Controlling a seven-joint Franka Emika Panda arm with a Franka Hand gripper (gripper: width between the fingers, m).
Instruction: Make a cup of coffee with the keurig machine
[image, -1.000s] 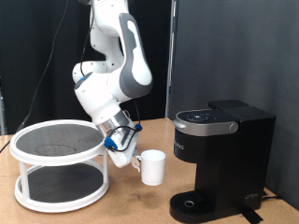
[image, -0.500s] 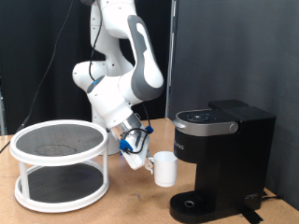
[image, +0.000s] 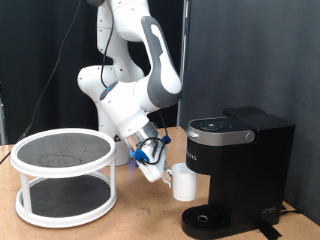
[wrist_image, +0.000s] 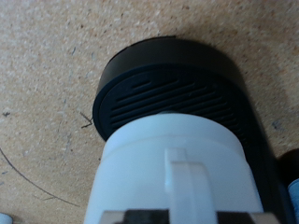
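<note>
My gripper (image: 162, 171) is shut on the handle of the small white cup (image: 184, 183) and holds it in the air, just beside the front of the black keurig machine (image: 240, 160). The cup hangs a little above and to the exterior view's left of the machine's round drip base (image: 207, 219). The machine's lid is down. In the wrist view the cup (wrist_image: 173, 173) fills the lower middle, its handle (wrist_image: 187, 187) towards the camera, with the black ribbed drip base (wrist_image: 177, 89) right beyond it. The fingertips barely show there.
A white two-tier round rack (image: 65, 178) stands on the cork-topped table (image: 140, 215) at the exterior view's left. A black curtain hangs behind. Cables trail near the arm's base.
The arm has carried the cup towards the exterior view's right and slightly down, from beside the rack to the front of the keurig machine, above its drip base.
</note>
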